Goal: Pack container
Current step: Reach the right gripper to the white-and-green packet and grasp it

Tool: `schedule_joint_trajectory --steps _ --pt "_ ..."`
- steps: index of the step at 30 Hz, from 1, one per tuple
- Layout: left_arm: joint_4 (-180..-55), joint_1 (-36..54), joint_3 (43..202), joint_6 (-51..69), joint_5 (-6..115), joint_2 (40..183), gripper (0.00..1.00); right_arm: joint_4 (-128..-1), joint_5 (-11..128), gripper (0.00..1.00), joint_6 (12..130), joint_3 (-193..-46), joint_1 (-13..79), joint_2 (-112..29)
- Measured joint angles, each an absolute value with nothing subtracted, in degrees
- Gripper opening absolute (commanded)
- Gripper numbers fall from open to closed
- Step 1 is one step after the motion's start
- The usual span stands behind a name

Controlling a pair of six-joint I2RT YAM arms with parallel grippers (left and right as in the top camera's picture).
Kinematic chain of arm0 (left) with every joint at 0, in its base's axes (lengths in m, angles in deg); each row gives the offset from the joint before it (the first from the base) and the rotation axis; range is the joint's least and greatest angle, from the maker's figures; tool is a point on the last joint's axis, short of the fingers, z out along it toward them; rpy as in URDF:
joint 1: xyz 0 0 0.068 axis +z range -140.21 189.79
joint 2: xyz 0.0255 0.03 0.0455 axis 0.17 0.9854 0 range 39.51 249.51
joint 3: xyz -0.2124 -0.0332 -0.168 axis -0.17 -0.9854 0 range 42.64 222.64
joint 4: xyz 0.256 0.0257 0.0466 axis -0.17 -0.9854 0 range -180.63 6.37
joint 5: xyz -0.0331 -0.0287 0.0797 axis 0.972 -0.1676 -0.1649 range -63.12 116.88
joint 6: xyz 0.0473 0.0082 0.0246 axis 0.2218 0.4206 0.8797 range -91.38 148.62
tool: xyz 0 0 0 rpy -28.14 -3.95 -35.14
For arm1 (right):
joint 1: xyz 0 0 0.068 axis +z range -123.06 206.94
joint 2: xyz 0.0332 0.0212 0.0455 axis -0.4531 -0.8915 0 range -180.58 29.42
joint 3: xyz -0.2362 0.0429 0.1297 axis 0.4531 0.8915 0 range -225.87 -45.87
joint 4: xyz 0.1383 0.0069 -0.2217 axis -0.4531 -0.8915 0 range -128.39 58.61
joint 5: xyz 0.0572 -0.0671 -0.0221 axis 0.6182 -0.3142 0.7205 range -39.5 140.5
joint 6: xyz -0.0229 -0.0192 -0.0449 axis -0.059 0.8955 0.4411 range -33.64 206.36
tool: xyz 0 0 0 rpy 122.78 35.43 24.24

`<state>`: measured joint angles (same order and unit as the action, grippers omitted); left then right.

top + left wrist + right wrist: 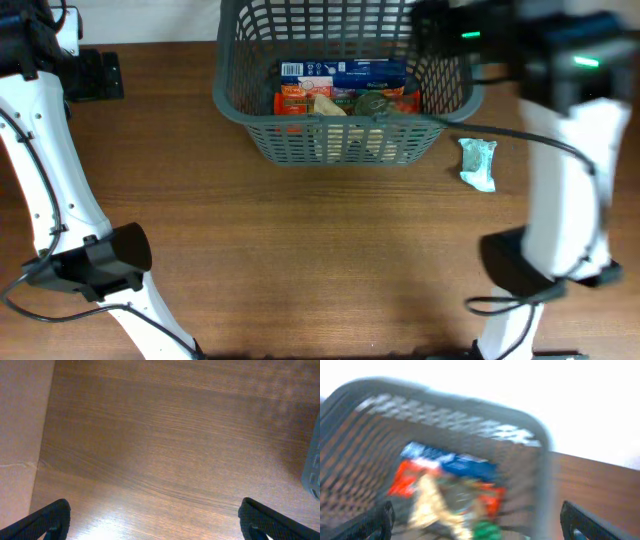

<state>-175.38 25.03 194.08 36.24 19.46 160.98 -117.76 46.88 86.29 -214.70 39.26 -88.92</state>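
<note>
The dark grey basket (240, 105) stands at the back middle of the table. In it lie a blue box (345, 71), red packets (296, 98), a beige wedge (329, 104) and a dark round item (374, 102). A pale green packet (478, 162) lies on the table right of the basket. My right gripper (480, 522) is open and empty above the basket's right part; its view is blurred and shows the basket (542, 442) with the groceries inside. My left gripper (157, 520) is open and empty over bare wood at the far left.
The basket's corner (314, 472) shows at the right edge of the left wrist view. The table's left edge (45, 435) runs beside a tan floor. Both arm bases stand at the front edge, well in from the corners.
</note>
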Motion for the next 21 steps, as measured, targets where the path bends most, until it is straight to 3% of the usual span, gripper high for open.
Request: schedule_joint_trajectory --steps 6,10,15,21 --pt "-175.4 25.0 194.1 36.2 19.5 161.0 0.99 -119.5 47.4 0.99 80.8 -213.8 16.0 -84.8" --pt "-175.4 25.0 194.1 36.2 19.5 161.0 0.99 -116.5 52.4 1.0 78.3 -201.0 3.6 -83.8" --pt "-175.4 25.0 194.1 36.2 19.4 161.0 0.99 -109.7 57.1 0.99 77.3 -180.3 0.9 -84.5" --pt "-175.4 25.0 194.1 36.2 19.4 161.0 0.99 -99.8 61.7 0.99 77.1 -156.6 4.7 -86.1"
